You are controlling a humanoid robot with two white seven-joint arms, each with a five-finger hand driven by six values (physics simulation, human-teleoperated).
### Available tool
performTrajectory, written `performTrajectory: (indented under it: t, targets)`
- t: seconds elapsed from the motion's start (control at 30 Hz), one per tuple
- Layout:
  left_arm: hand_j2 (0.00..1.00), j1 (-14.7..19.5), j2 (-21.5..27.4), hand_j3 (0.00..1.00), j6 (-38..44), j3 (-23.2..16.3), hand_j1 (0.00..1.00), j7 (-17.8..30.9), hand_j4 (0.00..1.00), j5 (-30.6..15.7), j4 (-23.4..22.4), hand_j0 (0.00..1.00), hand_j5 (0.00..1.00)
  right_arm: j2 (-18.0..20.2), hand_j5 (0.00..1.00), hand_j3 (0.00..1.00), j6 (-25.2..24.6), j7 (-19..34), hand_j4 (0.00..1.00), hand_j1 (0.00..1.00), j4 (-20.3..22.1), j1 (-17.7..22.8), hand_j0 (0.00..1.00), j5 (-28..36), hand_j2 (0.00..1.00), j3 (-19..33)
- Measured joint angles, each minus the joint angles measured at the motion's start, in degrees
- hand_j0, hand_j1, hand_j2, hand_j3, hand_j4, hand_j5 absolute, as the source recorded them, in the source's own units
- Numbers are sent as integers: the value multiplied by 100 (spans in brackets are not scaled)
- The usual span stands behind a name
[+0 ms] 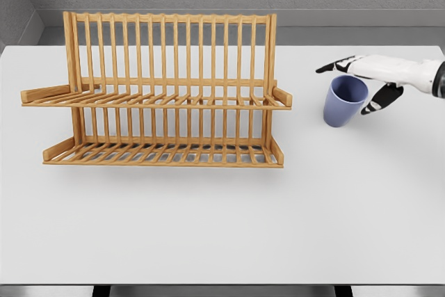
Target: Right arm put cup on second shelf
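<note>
The white table (208, 227) spreads out closest to me, its near edge running along the bottom of my view. My right hand (365, 78) reaches in from the right edge on its white arm, hovering above the far right part of the tabletop. The fingers (332, 67) are spread wide, dark-tipped, pointing to my left, while the thumb (381, 99) drops down separately on the near side. The hand holds nothing.

The blue cup (344, 101) stands just under and slightly left of my palm, open mouth up and tipped a little toward the hand. Its rim sits in the gap between my extended fingers and my thumb; whether any finger actually touches the rim, I cannot tell. Its base rests on the table.

Farther out to my left, well apart from the hand and the cup, stands the wooden rack (156, 92). It has two slatted shelves: the upper shelf (156, 100) sits at about the height of my hand in the view, and the lower shelf (163, 154) lies below it near the tabletop. A row of upright slats forms its back.

I count one cup, one rack, two shelves, and one hand in view.
</note>
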State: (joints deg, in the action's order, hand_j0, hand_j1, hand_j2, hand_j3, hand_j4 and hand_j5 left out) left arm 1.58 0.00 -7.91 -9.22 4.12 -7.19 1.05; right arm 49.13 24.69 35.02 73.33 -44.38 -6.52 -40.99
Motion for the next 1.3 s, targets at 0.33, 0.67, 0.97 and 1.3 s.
performTrajectory:
  t: [0.33,0.67,0.97,1.3]
  targets:
    - [100,0,0,100,0,0,100,0,100,0,0,100,100,-41,100,100,-6,0,100,100,-222,-62,100,1,100,-88]
    - [100,0,0,100,0,0,100,0,100,0,1,100,100,-125,100,100,-15,0,100,100,-332,-141,100,-4,100,-206]
    - [100,0,0,100,0,0,100,0,100,0,1,100,100,-160,61,61,-11,4,61,61,-395,-176,61,-20,61,-284]
    - [100,0,0,100,0,-1,100,0,100,0,0,100,100,-153,60,60,-1,1,60,60,-362,-246,60,-32,60,-291]
